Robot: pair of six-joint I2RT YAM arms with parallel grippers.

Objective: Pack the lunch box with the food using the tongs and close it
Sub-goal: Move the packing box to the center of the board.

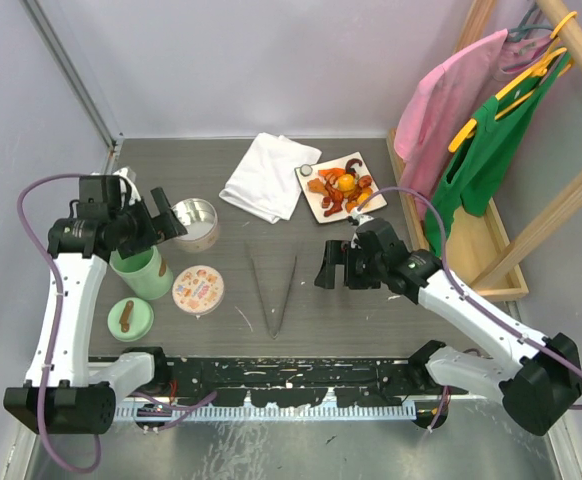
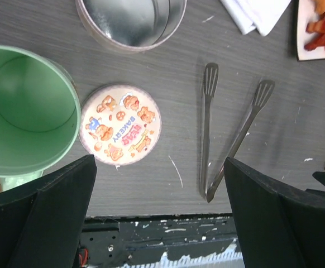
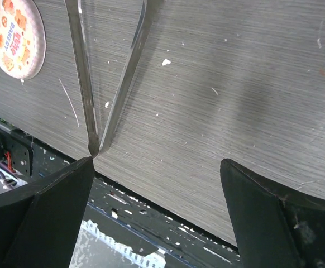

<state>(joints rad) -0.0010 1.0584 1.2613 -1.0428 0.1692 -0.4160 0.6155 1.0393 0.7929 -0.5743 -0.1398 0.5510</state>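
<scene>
The grey metal tongs [image 1: 274, 290] lie flat in a narrow V at the table's middle, joint toward the near edge; they show too in the left wrist view [image 2: 207, 128] and the right wrist view [image 3: 83, 78]. The food [image 1: 342, 186], orange, red and yellow bits, is heaped on a white plate [image 1: 356, 162] at the back right. The mint-green lunch box [image 1: 141, 270] stands open on the left, its green lid [image 1: 129, 317] with a brown knob beside it. My left gripper [image 1: 166, 222] hovers open above the box [image 2: 28, 111]. My right gripper [image 1: 328, 268] is open, right of the tongs, holding nothing.
A round metal tin [image 1: 197, 222] and a printed bakery lid [image 1: 198, 290] sit near the box. A white cloth [image 1: 269, 176] lies at the back. A wooden rack [image 1: 491, 250] with pink and green aprons borders the right side. The black front rail [image 1: 291, 375] runs along the near edge.
</scene>
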